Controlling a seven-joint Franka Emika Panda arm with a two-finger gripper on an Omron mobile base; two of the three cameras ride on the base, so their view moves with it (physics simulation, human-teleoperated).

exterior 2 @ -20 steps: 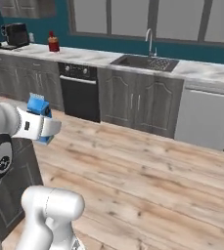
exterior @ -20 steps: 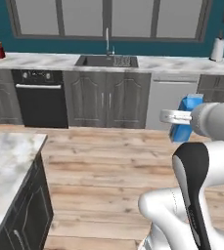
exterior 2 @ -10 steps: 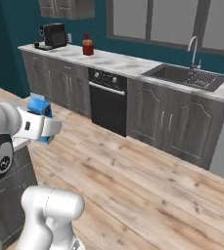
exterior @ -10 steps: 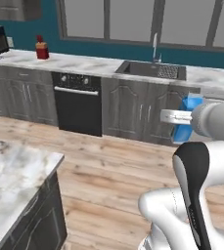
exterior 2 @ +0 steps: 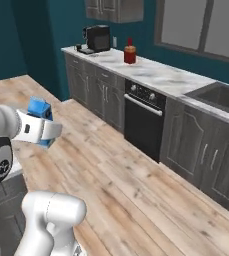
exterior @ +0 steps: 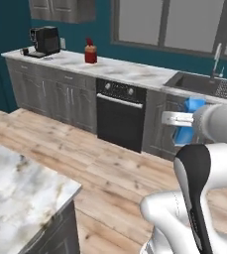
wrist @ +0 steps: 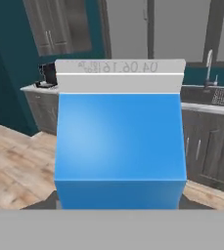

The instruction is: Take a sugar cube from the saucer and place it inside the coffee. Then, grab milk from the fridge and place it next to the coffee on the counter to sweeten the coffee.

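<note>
Tool (exterior 2: 45, 131) is clamped on the milk (exterior 2: 39, 111), carried high over open wood floor (exterior 2: 136, 190). The far surface (exterior: 120, 71) runs along the wall, well apart; an island corner (exterior: 26, 198) juts in at the near left.

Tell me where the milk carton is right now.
The milk carton is held in the gripper, carried above the wooden floor, away from the oven counter.

The counter (exterior: 110, 69) runs along the teal wall above dark cabinets. At its far left end stands a black coffee machine (exterior: 45, 40); a red bottle (exterior: 90, 51) stands to its right, with a sink (exterior: 204, 83) beyond that.
</note>
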